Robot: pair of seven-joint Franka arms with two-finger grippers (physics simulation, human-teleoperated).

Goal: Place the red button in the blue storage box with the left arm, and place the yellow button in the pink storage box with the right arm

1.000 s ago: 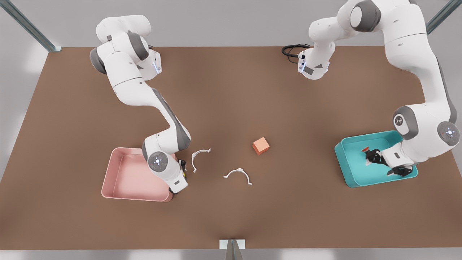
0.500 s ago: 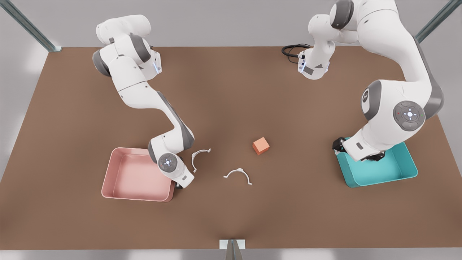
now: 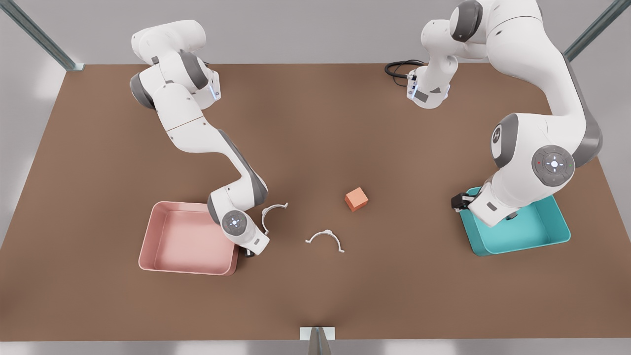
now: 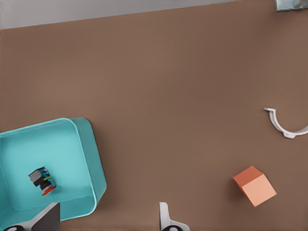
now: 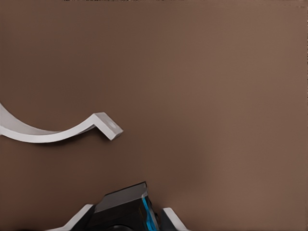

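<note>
Hovering above the far left corner of the blue storage box (image 3: 542,234) at the front view's right, the left gripper (image 4: 106,217) has its fingers spread wide with nothing between them. The red button (image 4: 42,181) lies tipped on its side on the box floor, at the lower left of the left wrist frame, clear of the fingers.

At the front view's lower left, the right gripper (image 3: 249,253) hangs over the brown table (image 3: 315,123), just beside the near right corner of the pink storage box (image 3: 148,239) and outside its wall. Its fingers are closed on a dark block with a blue-green edge, the base of the yellow button (image 5: 122,199); the cap cannot be seen.

A salmon-orange cube (image 3: 356,199) sits near the table's middle. Two white curved clips (image 3: 272,213) (image 3: 325,237) lie between the cube and the pink box.
</note>
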